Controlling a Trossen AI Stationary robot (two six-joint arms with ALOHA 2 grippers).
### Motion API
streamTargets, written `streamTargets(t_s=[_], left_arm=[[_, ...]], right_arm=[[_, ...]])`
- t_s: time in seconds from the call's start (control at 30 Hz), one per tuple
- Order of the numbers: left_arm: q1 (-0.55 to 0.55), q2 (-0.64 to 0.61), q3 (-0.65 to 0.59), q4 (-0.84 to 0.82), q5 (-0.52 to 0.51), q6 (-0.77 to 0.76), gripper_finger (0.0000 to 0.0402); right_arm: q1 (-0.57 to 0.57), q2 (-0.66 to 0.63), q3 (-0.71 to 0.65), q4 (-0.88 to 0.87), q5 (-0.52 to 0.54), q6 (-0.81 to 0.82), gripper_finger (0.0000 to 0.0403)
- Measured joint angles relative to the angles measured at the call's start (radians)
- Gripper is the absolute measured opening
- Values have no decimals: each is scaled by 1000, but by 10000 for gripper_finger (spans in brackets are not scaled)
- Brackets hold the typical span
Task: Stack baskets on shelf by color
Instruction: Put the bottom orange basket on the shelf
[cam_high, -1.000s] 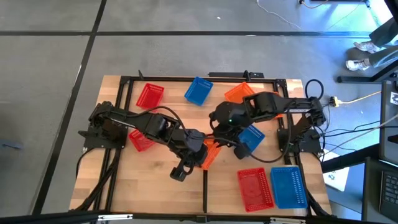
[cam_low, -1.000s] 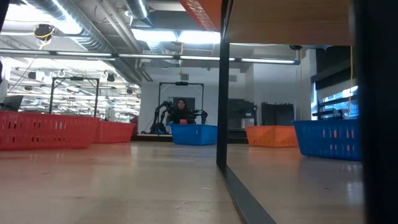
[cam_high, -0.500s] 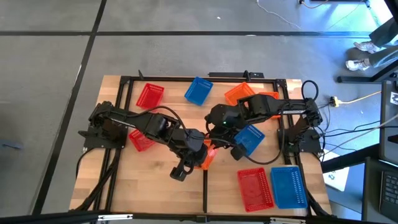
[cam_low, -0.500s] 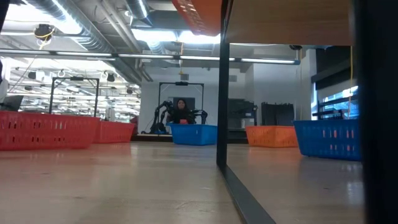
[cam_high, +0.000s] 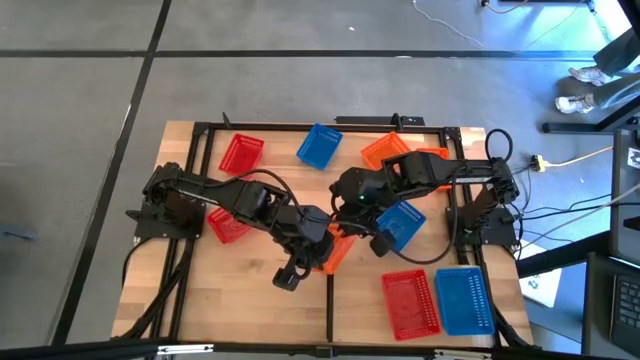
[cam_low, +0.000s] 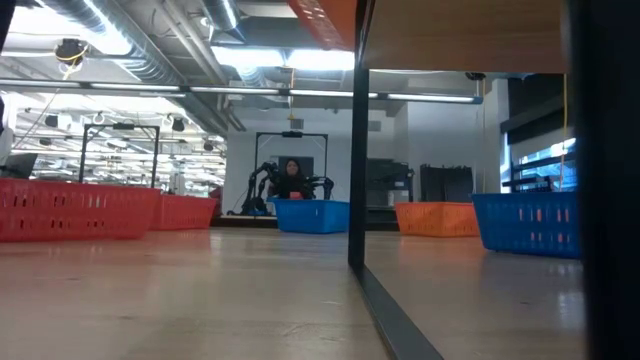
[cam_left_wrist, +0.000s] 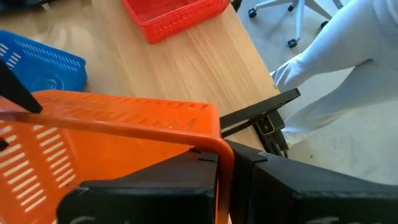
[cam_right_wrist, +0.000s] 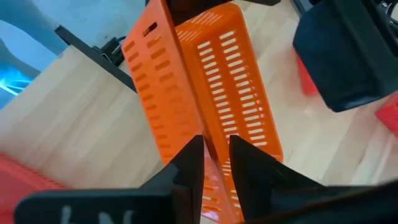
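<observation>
The wooden shelf fills the middle of the high view, with baskets scattered across it: red ones at ten o'clock, a blue basket at twelve, and a red basket and a blue one paired at five. Near the centre, an orange basket is held off the boards between both arms. The left gripper is clenched on its rim, and the right gripper is part open around a wall of the same basket. A handover appears to be in hand. Next, the right gripper would need closing and the left one releasing so the basket can be carried toward the other orange baskets at one o'clock.
</observation>
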Motion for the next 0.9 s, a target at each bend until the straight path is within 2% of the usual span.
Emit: streamTargets(t_s=[0.7, 0.8, 0.9], left_arm=[[-1, 0, 0, -5, -6, 8, 0], [-1, -2, 0, -5, -6, 8, 0], [-2, -5, 0, -4, -4, 8, 0]], right_arm=[[-4, 34, 0, -28, -51, -29, 75], [-5, 35, 0, -29, -64, -42, 60], [-8, 35, 0, -30, -106, -44, 26]])
